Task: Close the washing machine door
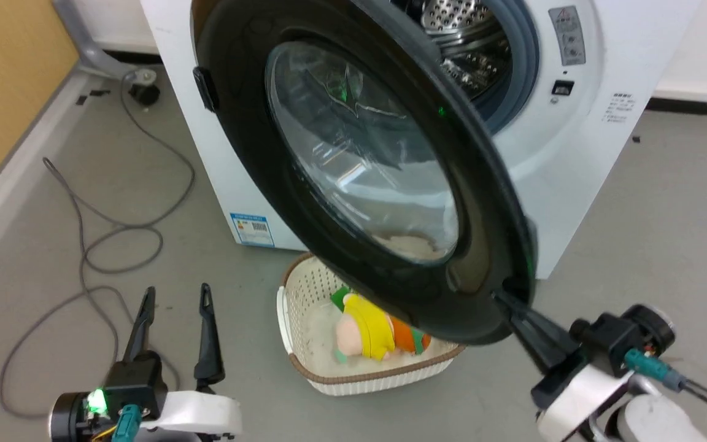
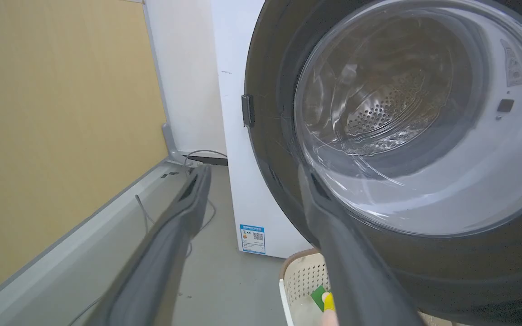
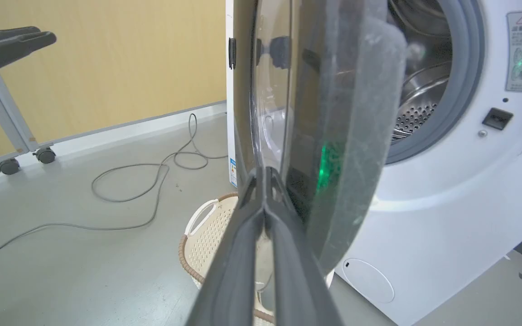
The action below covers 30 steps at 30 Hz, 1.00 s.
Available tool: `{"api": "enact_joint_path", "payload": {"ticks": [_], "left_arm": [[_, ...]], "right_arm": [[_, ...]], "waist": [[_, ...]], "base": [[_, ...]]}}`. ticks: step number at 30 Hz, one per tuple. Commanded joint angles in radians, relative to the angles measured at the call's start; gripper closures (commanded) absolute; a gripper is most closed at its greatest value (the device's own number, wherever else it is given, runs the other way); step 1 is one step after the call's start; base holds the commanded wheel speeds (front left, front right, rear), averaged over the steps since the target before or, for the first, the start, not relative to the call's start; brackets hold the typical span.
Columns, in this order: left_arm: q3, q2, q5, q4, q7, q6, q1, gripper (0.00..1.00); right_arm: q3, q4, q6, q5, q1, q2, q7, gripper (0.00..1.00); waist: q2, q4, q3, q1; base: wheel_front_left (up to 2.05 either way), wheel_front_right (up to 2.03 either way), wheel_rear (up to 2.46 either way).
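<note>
On the grey floor (image 1: 666, 215) of a plain room stands the washing machine (image 1: 574, 172), a white box backed close to a pale wall. A tan panel wall (image 1: 3, 80) runs along the robot's left, with a light skirting band (image 1: 16, 166) at its foot. In the right wrist view, a grey frame on two small casters (image 3: 45, 155) stands by this wall.

A loose grey cable (image 1: 193, 175) lies in loops over the floor between the panel wall and the machine. Low on the machine's front is a blue-and-white label (image 1: 252, 229), and a round white flap (image 3: 369, 280) sits near its bottom front corner.

The washing machine door (image 1: 359, 166) stands open, swung well out from the front. Its black rim and bulging glass hang over a cream perforated basket (image 1: 310, 288) on the floor just before the machine. The steel drum (image 1: 464, 24) and grey gasket (image 1: 522, 61) are bare behind it. A soft toy (image 1: 369, 334) in yellow, orange and green lies in the basket.

The right pincer (image 3: 265, 174) has its fingers drawn together, with the tips set against the lower free edge of the door's rim. Whether they nip any part of that rim I cannot tell. The left pincer (image 1: 177, 291) hovers low at the robot's left with its fingers spread wide, and it holds nothing.
</note>
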Motion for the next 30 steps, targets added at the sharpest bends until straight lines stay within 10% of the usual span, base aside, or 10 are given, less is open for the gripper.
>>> {"api": "enact_joint_path", "payload": {"ticks": [1,30], "left_arm": [[0.000,-0.008,0.010,0.002,-0.005,-0.011,-0.023,0.00],[-0.037,-0.068,0.005,-0.017,-0.005,-0.034,-0.218,0.00]], "right_arm": [[-0.036,0.023,-0.002,-0.012,-0.035,0.010,-0.003,1.00],[-0.375,0.348,-0.002,-0.135,-0.591,-0.011,-0.003,1.00]], "waist": [[-0.0001,-0.001,0.025,0.0000],[-0.0001,0.077,0.344,0.0000]], "base": [[0.00,0.00,0.00],[0.00,0.00,0.00]]}}
